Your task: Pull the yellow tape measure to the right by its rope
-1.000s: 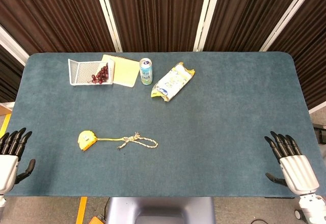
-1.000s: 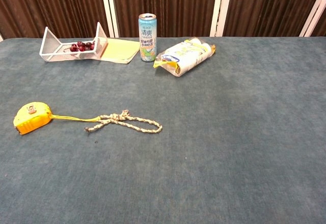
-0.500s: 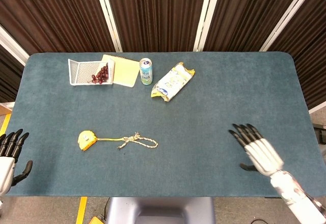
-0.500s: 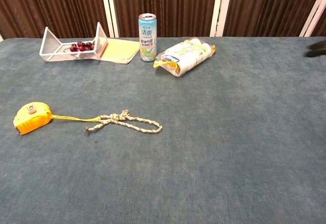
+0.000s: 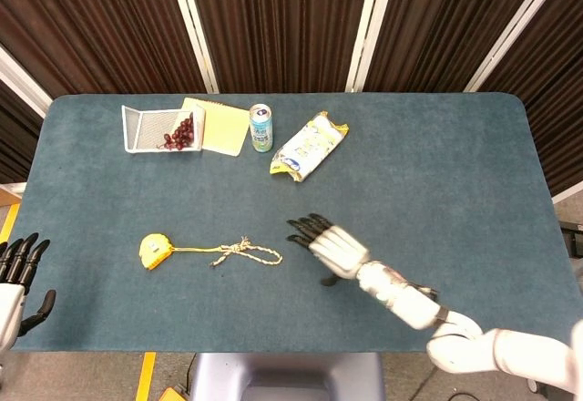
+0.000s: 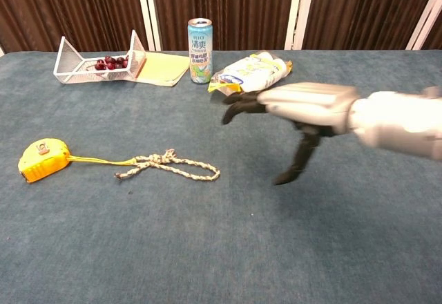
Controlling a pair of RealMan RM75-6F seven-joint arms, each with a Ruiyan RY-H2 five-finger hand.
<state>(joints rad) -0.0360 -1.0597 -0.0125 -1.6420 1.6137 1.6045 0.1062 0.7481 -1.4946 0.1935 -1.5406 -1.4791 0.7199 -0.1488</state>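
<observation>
The yellow tape measure lies on the left part of the blue table. Its braided rope trails to the right, knotted partway along. My right hand hovers over the table just right of the rope's free end, fingers spread and pointing left, thumb hanging down, holding nothing. My left hand rests open at the table's front left corner, far from the tape measure; only the head view shows it.
At the back stand a white wire basket with dark cherries, a yellow notepad, a drink can and a snack bag.
My right hand has swept from the table's front right edge leftward to just right of the rope's end. The tape measure, rope and left hand have stayed put.
</observation>
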